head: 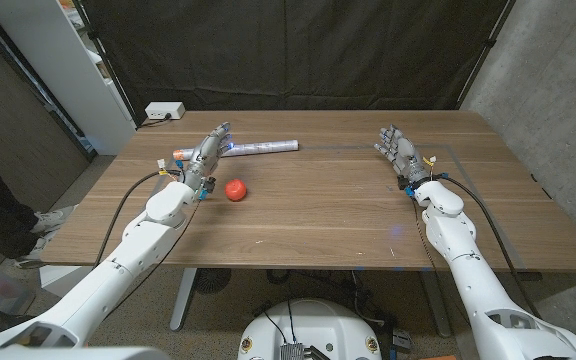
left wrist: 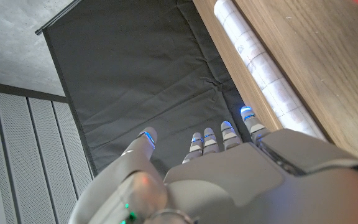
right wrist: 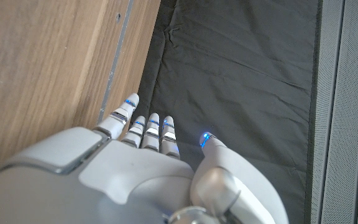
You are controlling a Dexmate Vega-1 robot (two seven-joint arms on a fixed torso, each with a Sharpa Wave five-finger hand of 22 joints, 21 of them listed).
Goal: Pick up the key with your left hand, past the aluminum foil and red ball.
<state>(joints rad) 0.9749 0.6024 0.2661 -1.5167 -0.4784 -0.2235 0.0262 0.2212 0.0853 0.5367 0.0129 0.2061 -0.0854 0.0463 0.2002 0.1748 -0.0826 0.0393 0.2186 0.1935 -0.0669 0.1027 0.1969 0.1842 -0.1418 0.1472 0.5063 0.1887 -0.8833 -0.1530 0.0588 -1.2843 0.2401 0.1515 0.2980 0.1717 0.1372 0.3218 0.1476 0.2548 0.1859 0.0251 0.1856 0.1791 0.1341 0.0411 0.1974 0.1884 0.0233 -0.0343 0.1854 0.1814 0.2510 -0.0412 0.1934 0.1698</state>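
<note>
The aluminum foil roll (head: pixel 258 148) lies across the far left part of the wooden table (head: pixel 318 220). My left hand (head: pixel 206 153) hovers over the roll's left end, fingers apart and holding nothing. In the left wrist view the foil roll (left wrist: pixel 263 71) runs along the table just beyond my left hand (left wrist: pixel 229 180). The red ball (head: pixel 235 189) sits on the table just to the right of my left wrist. My right hand (head: pixel 398 152) stands at the far right with its fingers spread and nothing in them; the right wrist view shows my right hand (right wrist: pixel 135 168) against the black curtain.
A white box (head: pixel 163 111) sits at the table's far left corner. A black curtain (head: pixel 298 50) hangs behind the table, and a white shelf (head: pixel 78 60) stands to the left. A person's dark leg and shoe (head: pixel 48 217) are at the left edge.
</note>
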